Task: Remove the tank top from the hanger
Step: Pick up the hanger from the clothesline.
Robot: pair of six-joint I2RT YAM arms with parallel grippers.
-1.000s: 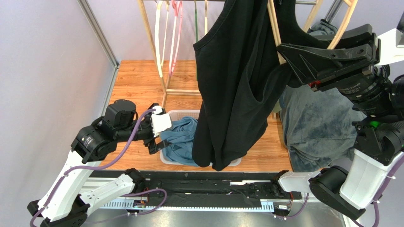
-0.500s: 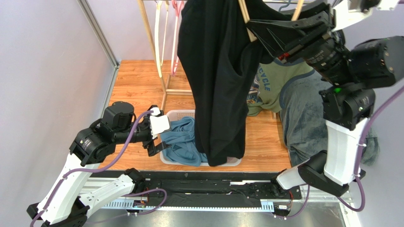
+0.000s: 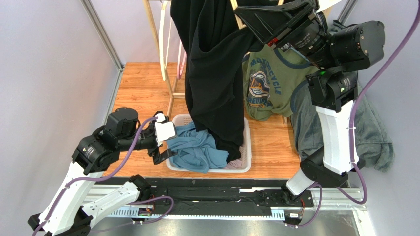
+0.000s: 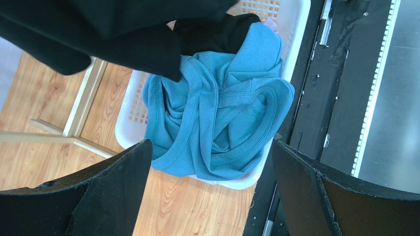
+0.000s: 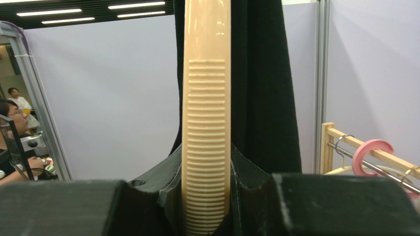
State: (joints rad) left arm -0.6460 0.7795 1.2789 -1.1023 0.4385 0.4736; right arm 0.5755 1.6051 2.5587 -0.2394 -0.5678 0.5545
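A black tank top [image 3: 217, 73] hangs long from a cream ribbed hanger [image 5: 206, 123]. My right gripper [image 3: 249, 19] is raised high at the back and is shut on one arm of the hanger [image 3: 238, 20]. In the right wrist view both fingers [image 5: 246, 172] press against that arm, with black cloth [image 5: 266, 98] just behind it. The tank top's hem [image 3: 229, 142] reaches down into a white basket [image 3: 248, 147]. My left gripper [image 3: 165, 142] hovers open at the basket's left side, with nothing between its fingers [image 4: 118, 187].
A blue garment [image 4: 222, 113] lies crumpled in the basket [image 4: 296, 49]. A green printed T-shirt [image 3: 263, 86] and a grey cloth [image 3: 369, 132] hang at the right. A wooden rack [image 3: 165, 59] with a pink hanger [image 5: 369, 150] stands behind.
My right gripper has carried the hanger and tank top to the left and back. The hem now hangs into the basket and the green T-shirt is uncovered. The left arm has stayed put.
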